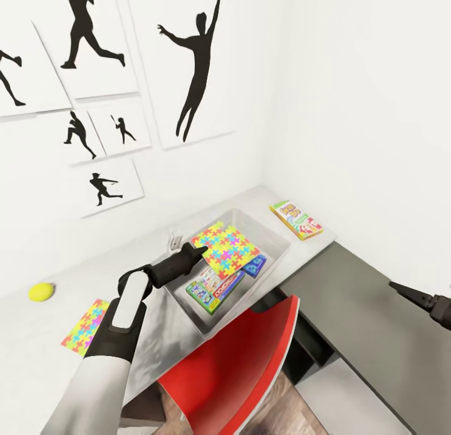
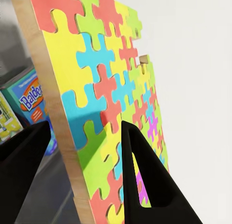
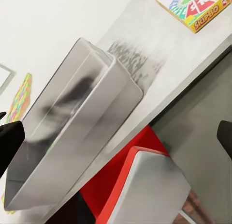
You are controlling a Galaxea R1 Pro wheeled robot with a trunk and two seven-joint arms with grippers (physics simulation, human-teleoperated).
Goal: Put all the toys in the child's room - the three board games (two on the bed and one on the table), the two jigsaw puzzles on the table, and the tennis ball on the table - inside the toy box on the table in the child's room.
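My left tool (image 1: pixel 199 251) grips one jigsaw puzzle (image 1: pixel 226 249) by its edge — one finger (image 2: pixel 145 175) lies on the printed face, the other behind the board. The sheet hangs tilted over the toy box (image 1: pixel 275 234), its long axis running from my tool toward the far rim. Under it in the box lie the Monopoly box (image 1: pixel 214 288) and the blue game (image 1: pixel 255 266). The yellow game (image 1: pixel 296 219) lies on the desk (image 1: pixel 50 322) beyond the box; the second puzzle (image 1: pixel 88 325) and tennis ball (image 1: pixel 41 291) rest at the left. My right tool (image 1: pixel 401 290) hovers over the dark section — I cannot tell how wide it stands.
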